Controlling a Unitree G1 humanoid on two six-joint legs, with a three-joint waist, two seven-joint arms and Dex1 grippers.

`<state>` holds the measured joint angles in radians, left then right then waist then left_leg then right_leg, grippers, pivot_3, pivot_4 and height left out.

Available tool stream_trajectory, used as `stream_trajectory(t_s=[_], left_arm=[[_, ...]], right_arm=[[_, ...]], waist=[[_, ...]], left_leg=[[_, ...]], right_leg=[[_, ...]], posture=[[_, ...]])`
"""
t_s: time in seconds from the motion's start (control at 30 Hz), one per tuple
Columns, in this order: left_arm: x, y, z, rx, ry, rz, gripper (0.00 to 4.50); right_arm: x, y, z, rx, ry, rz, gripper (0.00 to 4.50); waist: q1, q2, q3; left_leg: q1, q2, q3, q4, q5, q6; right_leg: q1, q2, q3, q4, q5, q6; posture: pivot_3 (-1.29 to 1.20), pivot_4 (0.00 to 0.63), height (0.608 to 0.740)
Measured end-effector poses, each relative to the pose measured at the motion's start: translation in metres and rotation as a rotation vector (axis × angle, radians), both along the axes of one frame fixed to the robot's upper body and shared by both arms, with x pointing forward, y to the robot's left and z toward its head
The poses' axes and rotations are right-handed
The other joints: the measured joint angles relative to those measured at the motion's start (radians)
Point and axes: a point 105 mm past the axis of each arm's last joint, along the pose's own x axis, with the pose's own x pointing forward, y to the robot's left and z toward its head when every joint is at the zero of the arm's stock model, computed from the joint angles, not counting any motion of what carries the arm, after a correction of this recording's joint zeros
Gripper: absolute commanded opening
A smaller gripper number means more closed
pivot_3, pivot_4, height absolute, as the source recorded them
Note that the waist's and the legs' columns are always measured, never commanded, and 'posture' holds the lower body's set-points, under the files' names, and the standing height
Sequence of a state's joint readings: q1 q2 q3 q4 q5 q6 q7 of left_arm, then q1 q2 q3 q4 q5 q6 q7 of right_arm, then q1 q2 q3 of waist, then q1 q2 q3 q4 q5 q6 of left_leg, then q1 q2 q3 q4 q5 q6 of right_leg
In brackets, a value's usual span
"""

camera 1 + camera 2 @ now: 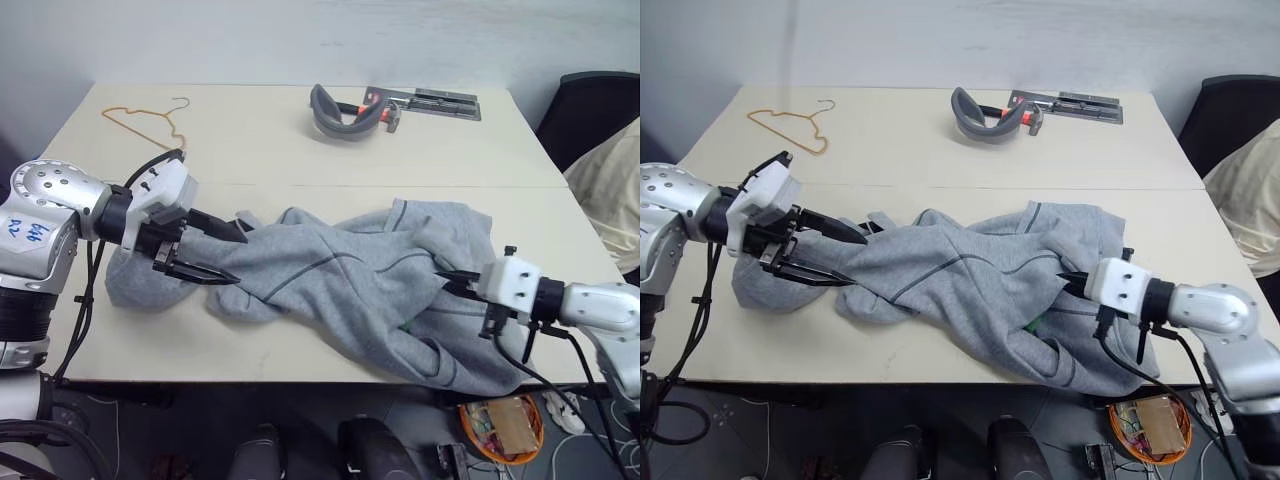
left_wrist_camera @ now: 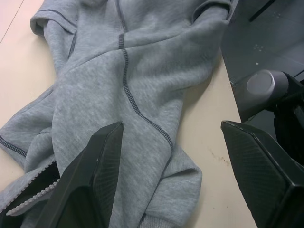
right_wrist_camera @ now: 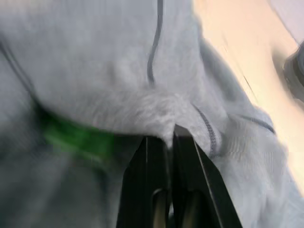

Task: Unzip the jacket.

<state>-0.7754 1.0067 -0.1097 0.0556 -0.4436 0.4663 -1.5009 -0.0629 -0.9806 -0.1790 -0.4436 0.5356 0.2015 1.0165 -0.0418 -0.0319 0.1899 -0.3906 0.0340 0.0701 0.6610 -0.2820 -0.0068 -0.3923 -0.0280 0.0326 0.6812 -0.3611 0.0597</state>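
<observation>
The grey fleece jacket [image 1: 350,285] lies crumpled on the desk [image 1: 300,140]. Right gripper [image 1: 447,277] pinches fabric near the green label [image 3: 76,137]; left gripper [image 1: 222,252] fingers are spread. Next: find the zipper pull.

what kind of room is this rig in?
Probably a lab or workshop, not a home. A plain beige table stands against a bare white wall, a dark metal tool lies at its far edge beside a grey curved headset-like object, and cables and an orange basket of parts sit on the floor.
</observation>
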Motion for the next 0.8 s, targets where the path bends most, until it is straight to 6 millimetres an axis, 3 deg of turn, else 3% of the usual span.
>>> stream_trajectory(t_s=[0.13,0.4,0.63,0.8], left_arm=[[0.005,-0.001,-0.004,0.011,0.002,0.000,3.43],[0.012,-0.010,-0.013,0.036,-0.016,-0.041,3.43],[0.013,-0.022,-0.016,0.061,-0.053,-0.101,3.43],[0.018,-0.023,-0.025,0.083,-0.056,-0.109,3.43]], right_arm=[[-0.049,0.018,0.020,0.062,0.185,0.147,0.02],[-0.114,0.010,-0.046,-0.111,0.579,0.178,0.02],[-0.136,0.006,-0.071,-0.211,0.604,0.162,0.02],[-0.142,0.016,-0.083,-0.190,0.593,0.117,1.20]], waist=[[0.013,-0.001,-0.001],[0.030,-0.003,-0.001],[0.022,-0.003,-0.001],[0.015,-0.003,-0.002]], left_leg=[[0.001,0.000,-0.002,0.000,-0.002,0.004],[-0.001,-0.002,-0.003,0.002,-0.003,0.006],[0.000,-0.002,-0.003,0.002,-0.002,0.003],[0.000,-0.002,-0.003,0.002,-0.001,0.000]], right_leg=[[0.002,0.000,-0.001,-0.002,0.000,0.000],[0.003,-0.001,-0.001,-0.003,-0.001,0.001],[0.003,0.000,-0.001,-0.003,-0.001,0.002],[0.003,0.000,0.000,-0.002,-0.001,0.002]], posture=[[0.00,0.150,0.740],[0.00,0.150,0.740],[0.00,0.150,0.740],[0.00,0.150,0.740]])
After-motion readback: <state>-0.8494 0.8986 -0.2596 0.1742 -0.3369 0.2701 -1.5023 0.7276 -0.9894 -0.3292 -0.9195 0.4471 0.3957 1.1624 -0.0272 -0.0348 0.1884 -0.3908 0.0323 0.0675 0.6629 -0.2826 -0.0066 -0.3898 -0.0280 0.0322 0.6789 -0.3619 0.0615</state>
